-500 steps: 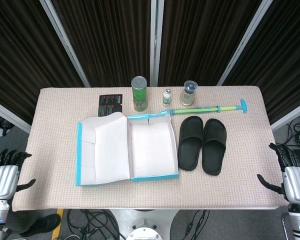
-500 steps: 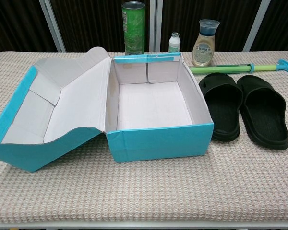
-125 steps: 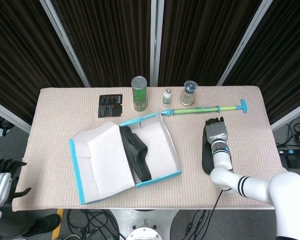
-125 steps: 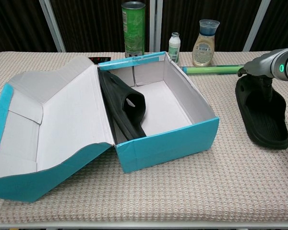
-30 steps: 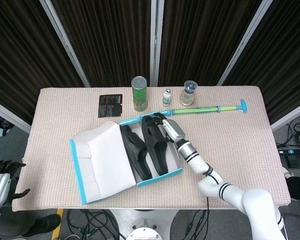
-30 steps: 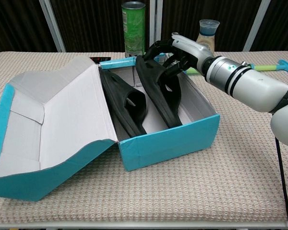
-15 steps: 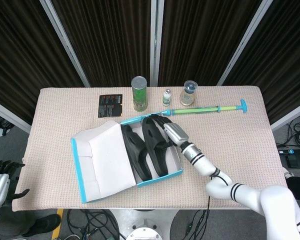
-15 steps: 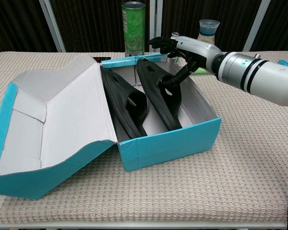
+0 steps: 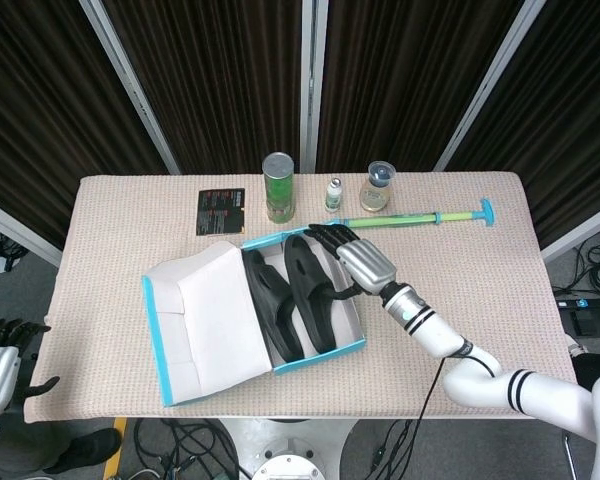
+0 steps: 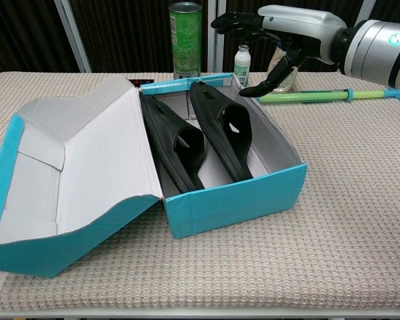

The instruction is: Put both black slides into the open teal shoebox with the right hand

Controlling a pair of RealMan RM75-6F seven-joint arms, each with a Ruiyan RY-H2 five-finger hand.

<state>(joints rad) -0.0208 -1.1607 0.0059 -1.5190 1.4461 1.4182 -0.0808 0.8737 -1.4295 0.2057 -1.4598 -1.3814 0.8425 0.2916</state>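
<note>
Right hand [image 10: 280, 30] empty above slides [image 10: 200, 137] — lengthwise in shoebox [image 10: 237, 200].

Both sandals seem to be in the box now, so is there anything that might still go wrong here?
Possibly. The right hand hangs open near the small white bottle and sauce bottle; a careless retreat might topple them. Both black slides stand tilted on edge in the teal shoebox, so the lid may not close flat.

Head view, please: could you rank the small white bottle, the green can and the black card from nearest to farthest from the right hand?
Measured from the right hand:
1. Small white bottle, just behind the hand.
2. Green can, behind and further left.
3. Black card, far left, beyond the teal shoebox's back corner.
</note>
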